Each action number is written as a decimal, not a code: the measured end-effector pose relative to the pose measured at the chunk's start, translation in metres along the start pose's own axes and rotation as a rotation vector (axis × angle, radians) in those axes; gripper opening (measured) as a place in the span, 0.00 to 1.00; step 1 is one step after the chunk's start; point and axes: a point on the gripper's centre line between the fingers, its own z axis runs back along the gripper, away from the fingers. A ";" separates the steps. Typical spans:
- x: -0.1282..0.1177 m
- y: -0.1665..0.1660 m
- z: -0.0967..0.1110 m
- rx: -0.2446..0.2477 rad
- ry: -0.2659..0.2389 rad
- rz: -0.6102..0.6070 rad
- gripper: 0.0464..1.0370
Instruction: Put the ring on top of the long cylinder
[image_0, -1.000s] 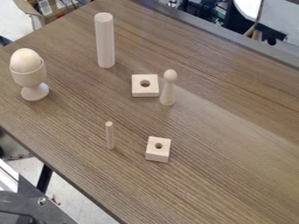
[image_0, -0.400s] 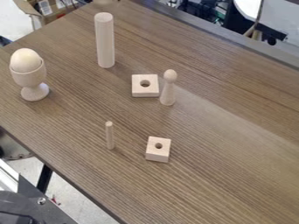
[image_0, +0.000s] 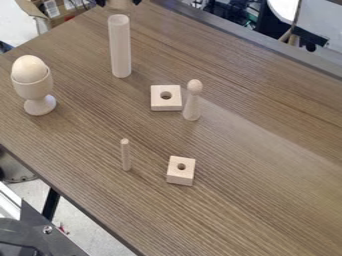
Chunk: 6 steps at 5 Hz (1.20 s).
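Looks like the ring (image_0: 119, 4) is gripped between the jaws, one on each side, up at the top edge of the view, near the top end of the long cylinder (image_0: 120, 47), which is stood upright on the counter (image_0: 267, 165). Probably best if the ring is kept level, centred over the cylinder, lowered gently and only released once supported, or the cylinder might get tipped.

From my station I'm seeing brown, streaky wood grain patterning the table (image_0: 267, 200). Long cylinder (image_0: 120, 47) showing pale beige; egg (image_0: 29, 69) and cup (image_0: 33, 88) reading creamy tan.
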 end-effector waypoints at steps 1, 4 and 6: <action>0.000 0.001 -0.002 0.002 0.009 0.003 0.69; 0.000 0.005 -0.002 0.005 0.014 0.020 0.69; -0.002 0.007 -0.004 0.008 0.024 0.029 0.69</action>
